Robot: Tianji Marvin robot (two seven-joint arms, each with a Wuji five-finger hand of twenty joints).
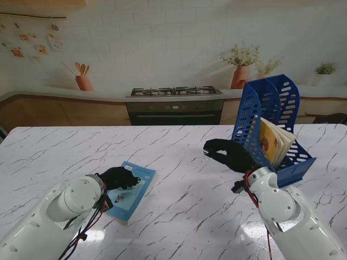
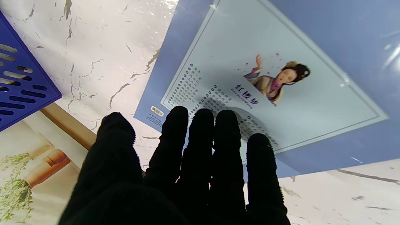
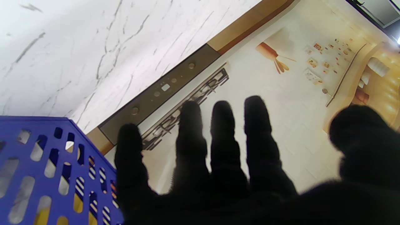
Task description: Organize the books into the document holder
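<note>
White marble-veined table (image 1: 179, 162) out front, printed kitchen backdrop (image 1: 173, 59) behind with a stove and potted plants

Over on the left: left hand (image 1: 120, 177) in its black glove, lying on a light blue book (image 1: 133, 190) flat on the table, nearer to me than the table's middle. From the left wrist view, four fingers (image 2: 200, 137) straight and packed side by side over the book's cover (image 2: 265, 78), thumb spread off to one side over bare marble; no grasp around the book, fingers stretched out flat, actual contact with the cover hard to confirm from here. Cover showing a pale panel with a small figure of a woman and columns of tiny print, too small to read

Across to the right: right hand (image 1: 229, 154) up beside the blue document holder (image 1: 274, 124), just off its perforated left wall, holding nothing. Right wrist view: fingers (image 3: 218, 131) extended with small gaps, thumb well apart, nothing between them, holder's slotted wall (image 3: 47, 162) alongside

Farthest right: holder standing upright near the table's far right side, with a yellow-and-orange covered book (image 1: 271, 142) leaning tilted inside, pages fanning toward the right; which compartment, impossible to tell
</note>
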